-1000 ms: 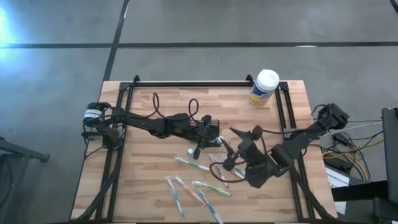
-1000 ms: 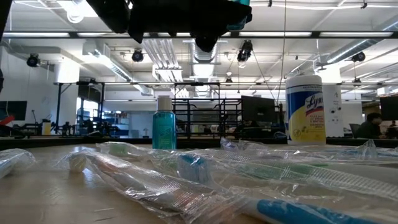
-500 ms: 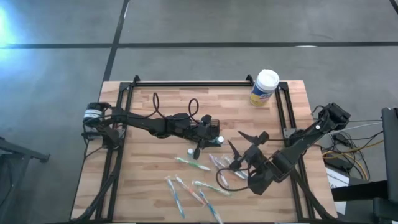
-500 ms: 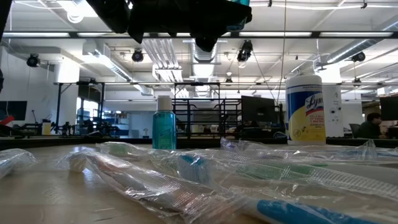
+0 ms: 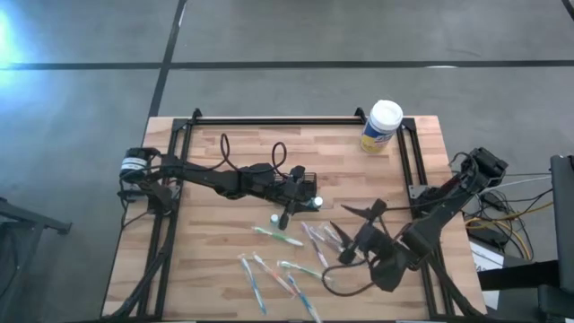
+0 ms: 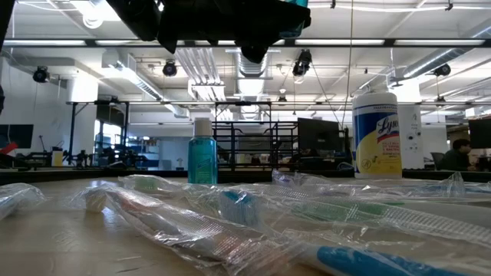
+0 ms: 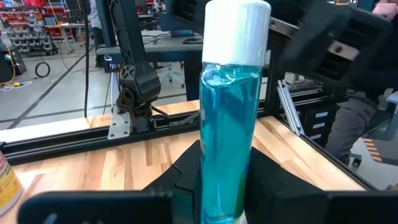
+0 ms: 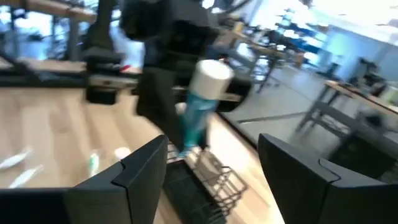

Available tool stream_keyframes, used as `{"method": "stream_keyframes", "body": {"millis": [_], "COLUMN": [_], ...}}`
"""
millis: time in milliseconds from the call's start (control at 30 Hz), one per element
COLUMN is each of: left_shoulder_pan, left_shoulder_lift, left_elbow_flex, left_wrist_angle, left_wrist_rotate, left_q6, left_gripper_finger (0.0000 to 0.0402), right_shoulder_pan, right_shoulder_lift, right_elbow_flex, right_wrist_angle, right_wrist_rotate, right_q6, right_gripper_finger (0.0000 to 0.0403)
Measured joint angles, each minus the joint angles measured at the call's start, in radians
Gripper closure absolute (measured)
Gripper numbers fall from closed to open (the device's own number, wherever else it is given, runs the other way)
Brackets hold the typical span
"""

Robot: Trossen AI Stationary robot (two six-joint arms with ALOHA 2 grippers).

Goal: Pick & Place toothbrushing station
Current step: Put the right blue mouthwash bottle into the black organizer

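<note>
Here the left gripper [image 7: 221, 186] pinches a blue bottle [image 7: 229, 112] while the right gripper [image 8: 211, 168] jaws stand spread.

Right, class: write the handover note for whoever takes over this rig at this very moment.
Left gripper: shut on the blue bottle with the white cap, held beside the black wire-mesh holder at mid-table.
Right gripper: open, holding nothing, above the front right of the table.
Wrapped toothbrushes lie loose on the table's front. The white-lidded canister stands at the back right.
Done: bottle picked up.
Left: set the bottle into the holder, then the toothbrushes. None shows in the holder yet, as far as the views tell.
</note>
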Motion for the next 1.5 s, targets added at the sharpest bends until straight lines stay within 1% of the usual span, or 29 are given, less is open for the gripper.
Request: {"method": "stream_keyframes", "body": {"millis": [67,167,233,333,400,467,533,633,767,867,933,1067,1200,1300,1500], "left_shoulder_pan": [0.000,0.000,0.000,0.000,0.000,0.000,0.000,0.000,0.000,0.000,0.000,0.000,0.000,0.000,0.000], "left_shoulder_lift": [0.000,0.000,0.000,0.000,0.000,0.000,0.000,0.000,0.000,0.000,0.000,0.000,0.000,0.000,0.000], "left_elbow_flex": [0.000,0.000,0.000,0.000,0.000,0.000,0.000,0.000,0.000,0.000,0.000,0.000,0.000,0.000,0.000], "left_wrist_angle": [0.000,0.000,0.000,-0.002,-0.005,-0.008,-0.008,-0.009,-0.008,-0.005,-0.004,-0.006,-0.011,-0.013,-0.014], "left_wrist_rotate": [0.000,0.000,0.001,0.008,0.008,0.009,0.012,0.013,0.013,0.013,0.013,0.013,0.013,0.012,0.005], "left_q6": [-0.001,-0.006,-0.009,-0.013,-0.013,-0.014,-0.014,-0.013,-0.013,-0.009,0.003,0.007,0.007,0.008,0.010], "left_gripper_finger": [0.0328,0.0327,0.0327,0.0326,0.0326,0.0326,0.0326,0.0326,0.0326,0.0326,0.0326,0.0326,0.0326,0.0326,0.0326], "right_shoulder_pan": [-0.001,-0.001,-0.001,-0.001,-0.001,-0.001,-0.002,-0.004,-0.010,-0.037,-0.072,-0.140,-0.192,-0.222,-0.256], "right_shoulder_lift": [0.000,-0.030,-0.064,-0.106,-0.121,-0.126,-0.122,-0.123,-0.124,-0.121,-0.122,-0.120,-0.120,-0.120,-0.120], "right_elbow_flex": [-0.026,-0.111,-0.204,-0.384,-0.494,-0.591,-0.657,-0.700,-0.726,-0.734,-0.713,-0.615,-0.528,-0.493,-0.476], "right_wrist_angle": [0.116,0.360,0.619,1.113,1.417,1.643,1.767,1.797,1.834,1.913,1.918,1.762,1.621,1.584,1.483], "right_wrist_rotate": [-0.031,-0.109,-0.190,-0.349,-0.465,-0.515,-0.533,-0.532,-0.535,-0.534,-0.533,-0.538,-0.545,-0.545,-0.532], "right_q6": [-0.121,-0.310,-0.467,-0.725,-0.863,-0.923,-0.929,-0.899,-0.878,-0.876,-0.854,-0.810,-0.728,-0.677,-0.568], "right_gripper_finger": [0.0164,0.0174,0.0179,0.0186,0.0188,0.0188,0.0188,0.0188,0.0188,0.0188,0.0188,0.0188,0.0188,0.0188,0.0188]}}
